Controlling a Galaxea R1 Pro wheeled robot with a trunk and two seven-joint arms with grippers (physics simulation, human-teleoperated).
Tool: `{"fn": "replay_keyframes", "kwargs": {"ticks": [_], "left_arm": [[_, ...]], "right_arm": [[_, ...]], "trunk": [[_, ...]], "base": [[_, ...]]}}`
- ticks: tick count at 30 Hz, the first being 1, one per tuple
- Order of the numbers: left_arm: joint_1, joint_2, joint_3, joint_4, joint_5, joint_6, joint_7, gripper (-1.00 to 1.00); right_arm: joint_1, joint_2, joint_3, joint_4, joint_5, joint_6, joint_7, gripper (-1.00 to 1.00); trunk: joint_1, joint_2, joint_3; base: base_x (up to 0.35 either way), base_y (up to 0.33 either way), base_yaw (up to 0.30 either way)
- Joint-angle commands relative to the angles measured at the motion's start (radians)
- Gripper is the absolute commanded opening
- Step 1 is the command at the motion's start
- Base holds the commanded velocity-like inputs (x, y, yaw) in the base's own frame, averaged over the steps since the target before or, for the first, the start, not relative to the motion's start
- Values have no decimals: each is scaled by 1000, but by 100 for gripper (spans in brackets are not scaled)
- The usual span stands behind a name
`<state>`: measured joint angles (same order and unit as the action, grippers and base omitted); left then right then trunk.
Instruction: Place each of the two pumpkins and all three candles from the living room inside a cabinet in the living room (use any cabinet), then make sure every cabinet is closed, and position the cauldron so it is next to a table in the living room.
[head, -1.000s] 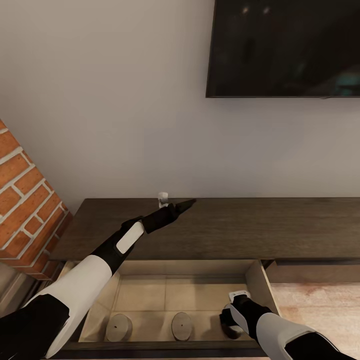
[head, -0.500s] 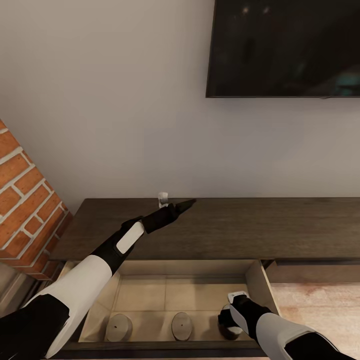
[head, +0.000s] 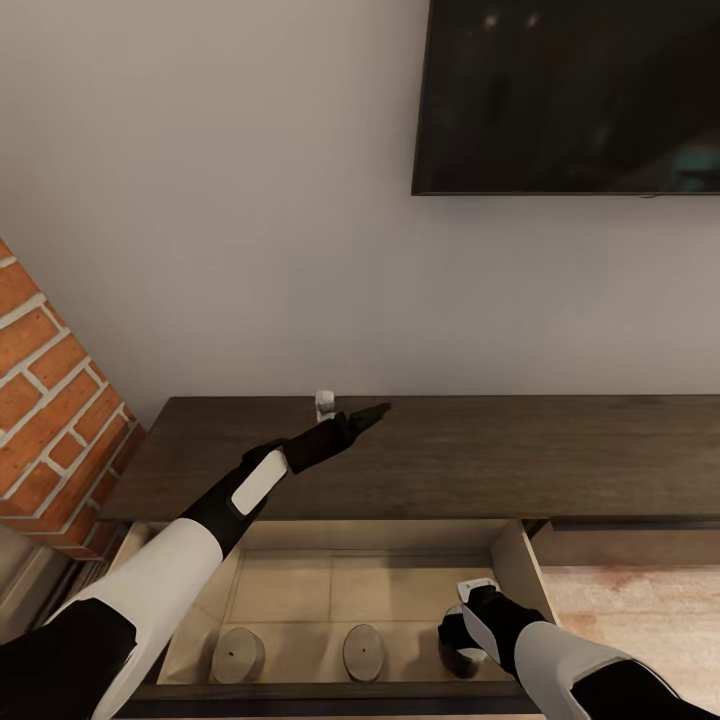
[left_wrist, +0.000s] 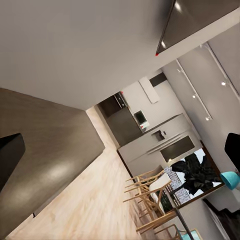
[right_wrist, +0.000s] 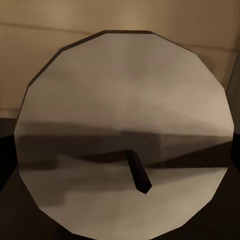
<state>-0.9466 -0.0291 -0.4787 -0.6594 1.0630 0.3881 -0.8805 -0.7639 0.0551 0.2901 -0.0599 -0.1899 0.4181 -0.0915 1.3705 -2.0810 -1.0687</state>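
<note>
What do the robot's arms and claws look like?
Both arms have glossy white shells with black joints. The left arm has a white panel on its black forearm and ends in a slim, pointed black left gripper. The right gripper is black with a small white block.

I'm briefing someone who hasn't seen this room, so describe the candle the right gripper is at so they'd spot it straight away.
Below the wall TV, the long dark-brown cabinet has one drawer pulled open. Three grey-beige candles stand in a row inside the drawer; this candle is the rightmost, partly hidden under the right gripper, unlike the two uncovered ones.
</note>
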Motion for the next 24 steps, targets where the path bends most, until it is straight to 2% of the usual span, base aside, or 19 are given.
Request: {"fn": "replay_keyframes", "kwargs": {"ticks": [1,24], "left_arm": [[0,0,0,0,0,0,0,100],[0,0,0,-2,0,0,0,100]], "right_arm": [[0,0,0,0,-2,-1,-1,100],[0,2,-1,0,-5,1,-1,100]], "trunk": [[0,0,0],[0,0,-2]], "base": [[0,0,0],[0,0,0]]}}
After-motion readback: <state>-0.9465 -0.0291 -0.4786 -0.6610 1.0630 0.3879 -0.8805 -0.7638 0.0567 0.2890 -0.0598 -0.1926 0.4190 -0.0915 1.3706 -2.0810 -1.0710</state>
